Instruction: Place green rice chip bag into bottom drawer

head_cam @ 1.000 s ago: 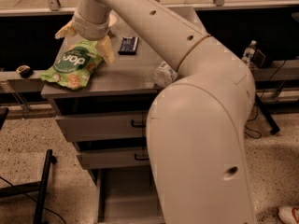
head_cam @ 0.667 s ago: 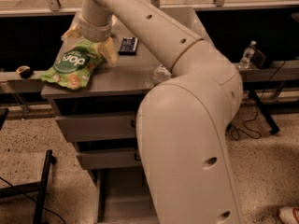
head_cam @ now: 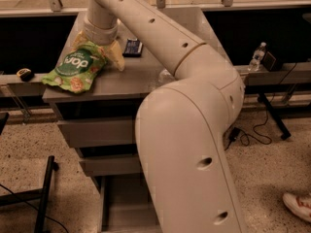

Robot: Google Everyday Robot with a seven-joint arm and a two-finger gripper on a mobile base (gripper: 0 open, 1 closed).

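The green rice chip bag (head_cam: 75, 68) lies on the left part of the grey cabinet top (head_cam: 126, 84), its lower corner near the left edge. My gripper (head_cam: 97, 48) is at the bag's upper end, with its tan fingers (head_cam: 116, 57) on either side of the bunched top, closing on it. The bottom drawer (head_cam: 126, 203) is pulled out at the foot of the cabinet, showing a plain grey inside, partly hidden by my arm. The two shallower drawers (head_cam: 97, 132) above it are closed.
A dark flat object (head_cam: 132, 47) lies on the cabinet top right of the gripper, and something clear (head_cam: 165, 74) shows beside my arm. A water bottle (head_cam: 256, 57) stands on the right ledge. A black stand leg (head_cam: 44, 193) is on the floor at left, cables and a shoe (head_cam: 297, 205) at right.
The gripper has shifted slightly down and to the right on the cabinet top. My arm's elbow has swung further across the front of the cabinet.
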